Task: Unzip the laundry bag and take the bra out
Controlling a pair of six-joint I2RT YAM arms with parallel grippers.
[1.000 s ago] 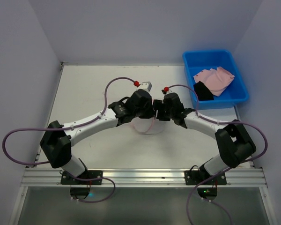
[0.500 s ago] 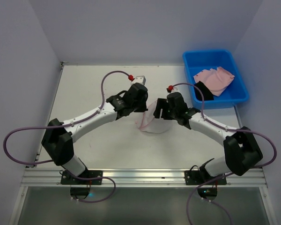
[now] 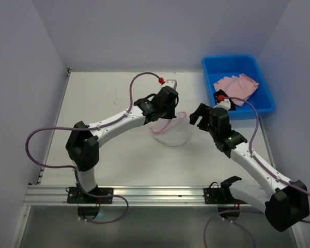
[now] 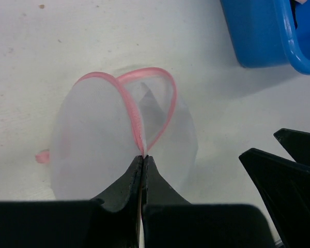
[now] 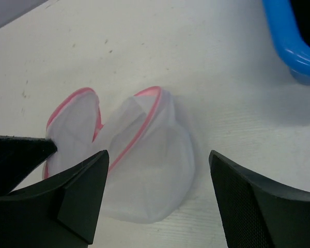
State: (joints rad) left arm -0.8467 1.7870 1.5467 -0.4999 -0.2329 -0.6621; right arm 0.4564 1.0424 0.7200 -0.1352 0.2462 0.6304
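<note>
The laundry bag (image 3: pixel 170 132) is a white mesh pouch with pink trim, lying mid-table with its rim parted. My left gripper (image 3: pixel 166 112) is shut on the pink trim at the rim (image 4: pixel 143 147), and the mesh of the laundry bag (image 4: pixel 98 144) spreads out beyond its fingertips. My right gripper (image 3: pixel 201 115) hangs open just right of the pouch, apart from it, with nothing between its fingers; the laundry bag (image 5: pixel 152 170) shows beyond the gap. The bra (image 3: pixel 237 87), pale pink fabric, lies in the blue bin (image 3: pixel 261 108) at the back right.
The blue bin (image 4: pixel 258 36) stands close on the right of the pouch, and its rim (image 5: pixel 287 44) shows in the right wrist view. A small black item (image 3: pixel 217 96) lies in the bin beside the bra. White walls close in the table on three sides.
My left gripper has carried the pouch's rim to the right and back, parting it. My right gripper has drawn away to the right and opened wider.
</note>
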